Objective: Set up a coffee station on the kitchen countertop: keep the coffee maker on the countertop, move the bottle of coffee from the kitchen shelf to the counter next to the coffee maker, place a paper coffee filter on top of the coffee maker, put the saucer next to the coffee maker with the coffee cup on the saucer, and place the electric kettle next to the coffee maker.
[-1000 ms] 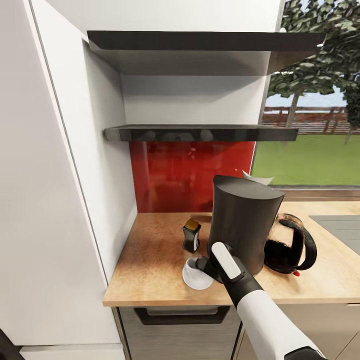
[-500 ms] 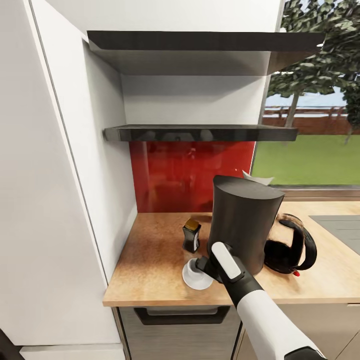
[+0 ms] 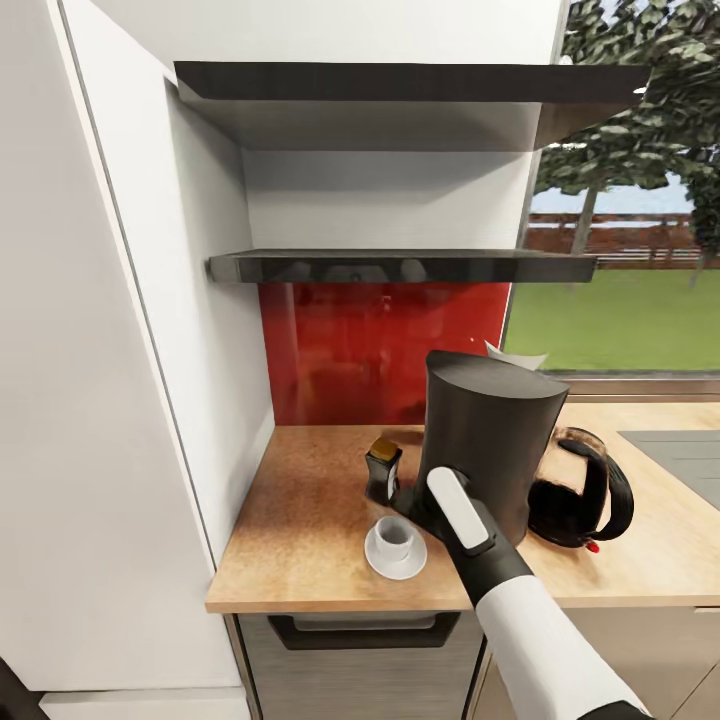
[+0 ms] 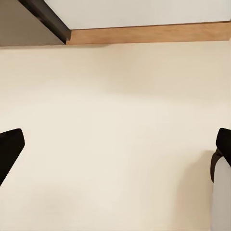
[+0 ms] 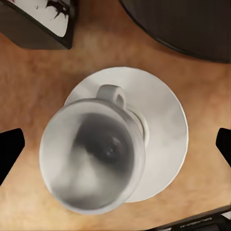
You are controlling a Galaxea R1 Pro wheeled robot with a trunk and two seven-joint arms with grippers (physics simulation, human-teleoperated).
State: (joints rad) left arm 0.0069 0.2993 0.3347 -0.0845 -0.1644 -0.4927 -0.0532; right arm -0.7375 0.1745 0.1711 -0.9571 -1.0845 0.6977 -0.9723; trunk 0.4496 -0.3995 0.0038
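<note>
The coffee cup (image 3: 393, 536) stands upright on the saucer (image 3: 396, 560) at the countertop's (image 3: 300, 530) near edge, just left of the coffee maker (image 3: 487, 440). The right hand (image 5: 115, 144) hangs wide and empty above it. Judging this step done, next it should lift clear without clipping the cup.

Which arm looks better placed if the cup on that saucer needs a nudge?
The right. Its gripper hangs open directly over the coffee cup on the saucer beside the coffee maker. The left wrist view faces the plain cream floor, away from the countertop.
</note>
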